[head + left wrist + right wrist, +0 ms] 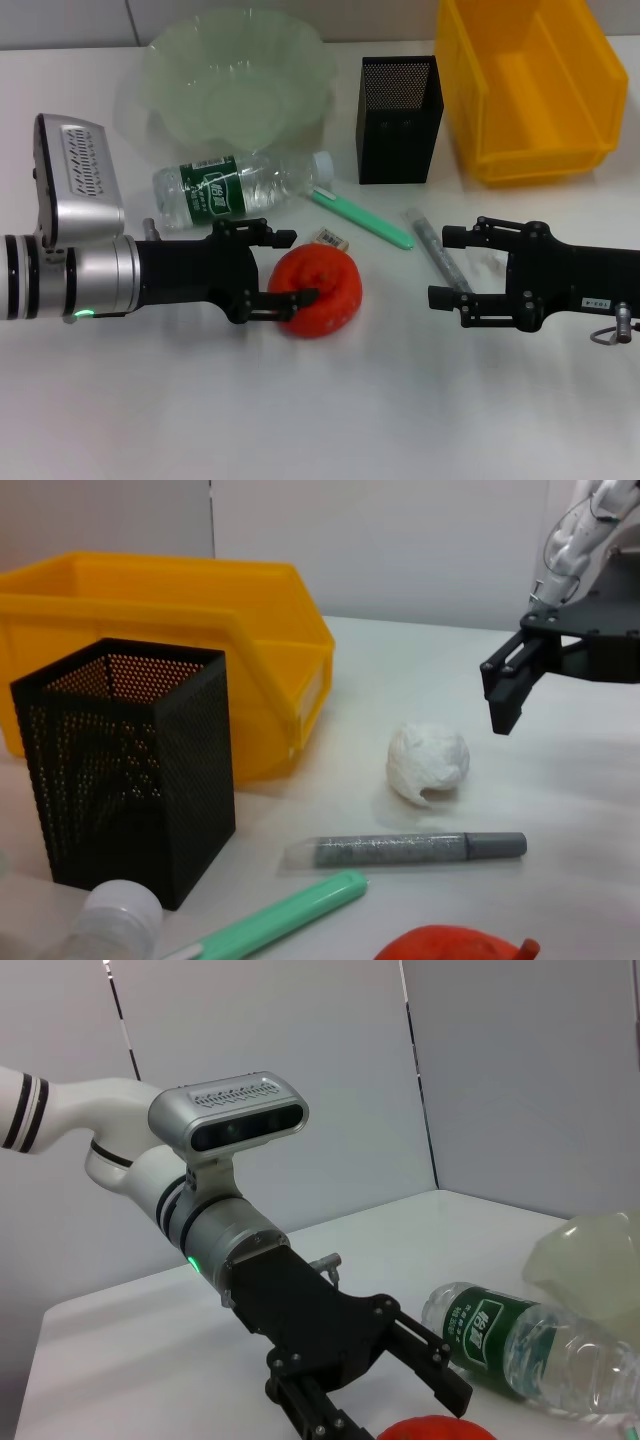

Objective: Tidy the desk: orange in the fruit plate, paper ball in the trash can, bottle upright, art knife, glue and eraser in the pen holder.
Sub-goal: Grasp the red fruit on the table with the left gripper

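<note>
Left gripper (293,266): wide around orange (322,288). Right gripper (450,267): wide, empty, over the glue; bottle (235,188) lying.

One orange (318,290), bottle (235,187), fruit plate (235,75), pen holder (398,118), trash can (530,85), paper ball (428,762), eraser (331,237).

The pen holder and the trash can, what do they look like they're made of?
The pen holder looks like black metal mesh with a matte finish: its walls are a fine grid of tiny holes you can see through, with solid rim strips. The trash can looks like moulded plastic, bright yellow and smooth with a slight sheen, thick rounded edges and a stepped rim. Both are judged by look alone.
</note>
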`<action>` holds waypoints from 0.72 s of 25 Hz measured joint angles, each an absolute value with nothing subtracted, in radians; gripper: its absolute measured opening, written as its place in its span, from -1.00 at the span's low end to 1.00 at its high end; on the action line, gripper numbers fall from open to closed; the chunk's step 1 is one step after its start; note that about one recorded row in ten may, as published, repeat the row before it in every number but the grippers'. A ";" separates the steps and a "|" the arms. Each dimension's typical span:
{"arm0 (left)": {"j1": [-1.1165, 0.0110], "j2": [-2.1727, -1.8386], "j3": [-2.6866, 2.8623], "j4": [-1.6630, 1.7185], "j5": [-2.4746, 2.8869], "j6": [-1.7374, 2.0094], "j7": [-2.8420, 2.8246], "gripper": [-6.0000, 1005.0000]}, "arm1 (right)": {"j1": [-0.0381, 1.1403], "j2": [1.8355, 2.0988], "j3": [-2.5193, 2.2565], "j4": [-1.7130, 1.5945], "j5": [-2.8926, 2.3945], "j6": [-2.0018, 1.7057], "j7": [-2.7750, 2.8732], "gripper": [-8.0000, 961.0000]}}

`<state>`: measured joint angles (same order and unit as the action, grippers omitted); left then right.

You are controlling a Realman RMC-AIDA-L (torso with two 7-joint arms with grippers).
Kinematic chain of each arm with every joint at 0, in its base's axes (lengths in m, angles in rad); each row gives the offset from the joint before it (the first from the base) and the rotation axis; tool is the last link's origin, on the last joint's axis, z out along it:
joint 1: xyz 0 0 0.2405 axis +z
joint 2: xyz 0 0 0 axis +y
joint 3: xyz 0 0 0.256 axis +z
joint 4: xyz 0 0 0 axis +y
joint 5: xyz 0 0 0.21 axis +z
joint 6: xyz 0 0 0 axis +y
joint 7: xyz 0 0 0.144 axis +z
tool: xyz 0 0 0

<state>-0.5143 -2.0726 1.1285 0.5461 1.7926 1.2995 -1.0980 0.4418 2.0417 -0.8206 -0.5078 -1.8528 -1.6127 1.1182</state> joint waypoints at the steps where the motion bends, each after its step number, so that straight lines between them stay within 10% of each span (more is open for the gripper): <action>1: -0.514 -2.073 1.133 0.546 1.792 1.297 -1.097 0.53 | 0.442 2.042 -0.821 -0.508 -1.853 -1.612 1.118 0.69; 13: -0.518 -2.076 1.241 0.555 1.784 1.243 -1.087 0.53 | 0.442 2.042 -0.821 -0.508 -1.853 -1.613 1.118 0.69; 18: -0.522 -2.076 1.246 0.555 1.781 1.245 -1.087 0.10 | 0.442 2.042 -0.821 -0.508 -1.853 -1.613 1.118 0.69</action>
